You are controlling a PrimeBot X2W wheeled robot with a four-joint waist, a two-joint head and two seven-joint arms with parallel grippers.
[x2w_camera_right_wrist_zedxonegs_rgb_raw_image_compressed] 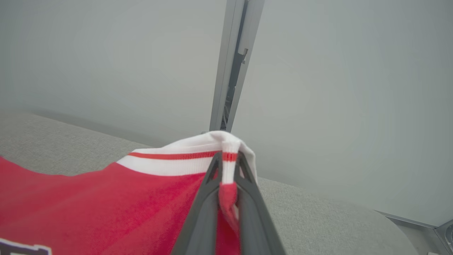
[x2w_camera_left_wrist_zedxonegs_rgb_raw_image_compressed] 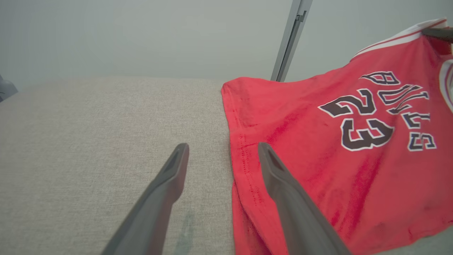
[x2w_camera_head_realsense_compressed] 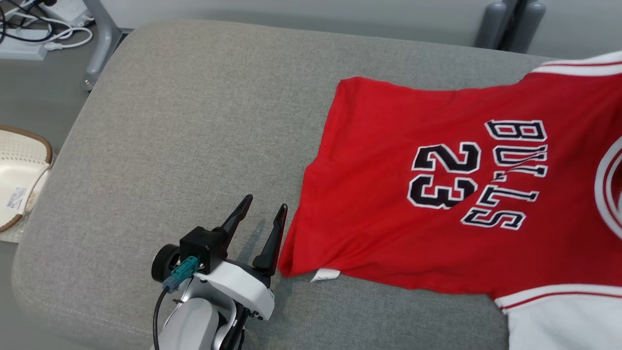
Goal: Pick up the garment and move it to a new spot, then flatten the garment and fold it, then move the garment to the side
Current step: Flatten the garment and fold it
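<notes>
Right gripper [x2w_camera_right_wrist_zedxonegs_rgb_raw_image_compressed: 229,156] pinches the jersey [x2w_camera_head_realsense_compressed: 379,194] by its trim, seemingly raised; left gripper [x2w_camera_head_realsense_compressed: 267,201] rests low, spread wide, beside the hem.

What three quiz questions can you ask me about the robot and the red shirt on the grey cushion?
1. True or false: the left arm's long dark fingers are shut on the red basketball jersey with white trim.
2. Which number is printed on the jersey? A) 32 B) 23 C) 45
3. Fill in the gap: the right arm's dark fingers pinch the jersey's white, red-striped ____.

Key
1. False: they stand open at the jersey's edge, over the grey fabric cushion.
2. B
3. trim
</notes>
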